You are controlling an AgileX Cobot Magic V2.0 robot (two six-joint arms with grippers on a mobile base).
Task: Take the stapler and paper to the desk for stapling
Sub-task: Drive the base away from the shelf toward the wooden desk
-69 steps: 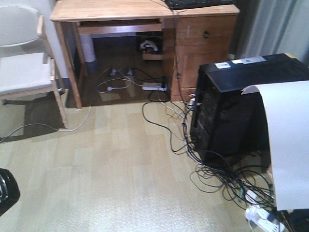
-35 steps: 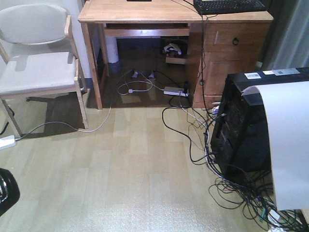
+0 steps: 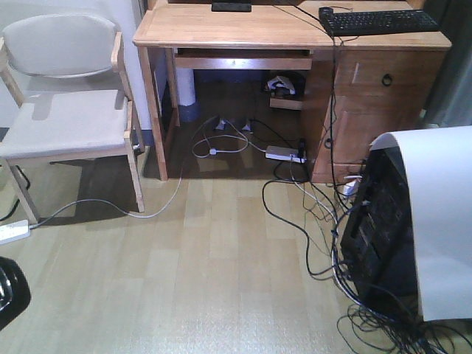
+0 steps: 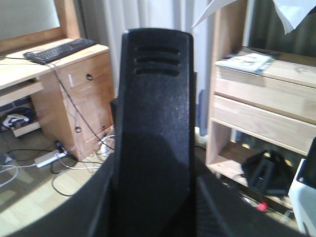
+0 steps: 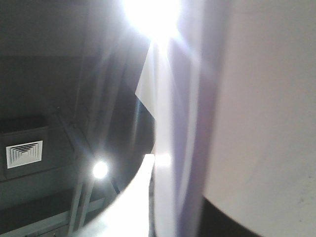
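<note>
Three items: the desk (image 3: 243, 29) stood ahead, well apart; the paper (image 3: 442, 221) hung curled at right, near cables (image 3: 310, 221); the probable stapler (image 4: 155, 123) filled the left wrist view; neither gripper's hold could be told; slow, cable-clear approach advised.

- Desk (image 3: 221, 29): pale wood top; a black keyboard (image 3: 380, 21) lies at its right end, a flat black item (image 3: 231, 7) at the far edge.
- Floor (image 3: 206, 273): wood-pattern; bears a chair (image 3: 66, 110) left of the desk, tangled cables (image 3: 310, 221), a white power strip (image 3: 13, 231) and a black tower (image 3: 376, 236).
- Shelf (image 4: 266, 84): light wood; a booklet (image 4: 245, 61) lies on top.
</note>
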